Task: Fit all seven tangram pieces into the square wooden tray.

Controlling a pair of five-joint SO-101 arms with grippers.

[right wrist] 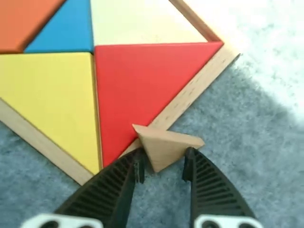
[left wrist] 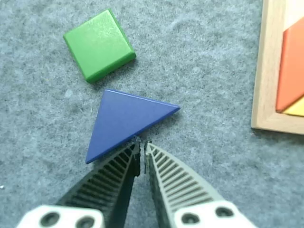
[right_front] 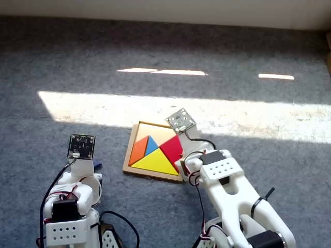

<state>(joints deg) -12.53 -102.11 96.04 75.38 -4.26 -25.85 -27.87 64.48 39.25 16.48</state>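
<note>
Between the fingers of the right pincer (right wrist: pixel 164 161) sits a small tan triangle (right wrist: pixel 166 145), pinched at its lower point. Its broad end lies over the rim of the tray (right wrist: pixel 202 83), just beside the tip of the red triangle (right wrist: pixel 142 80).

The red triangle lies flat in the tray, one long edge along the rim, and it shares a straight seam with a large yellow triangle (right wrist: pixel 47 95). Above that seam sits a small light blue triangle (right wrist: pixel 66 31), and next to it an orange piece (right wrist: pixel 23 19). That piece is cut off by the picture's edge, so its shape is hard to tell here. A pale patch (right wrist: pixel 137 21) fills the rest of the tray; I cannot tell whether it is bare wood or another piece.

On the other side, the left pincer (left wrist: pixel 141 145) has its fingers pressed together, with the tips right at the long edge of a dark blue triangle (left wrist: pixel 123 121). This triangle lies on the grey felt of the counter (left wrist: pixel 204 57), outside the tray. A green square (left wrist: pixel 99 45) rests near it, a little apart and farther from the pincer.

From above, the tray sits between the two arms, and the right arm's wrist covers its far right corner.
</note>
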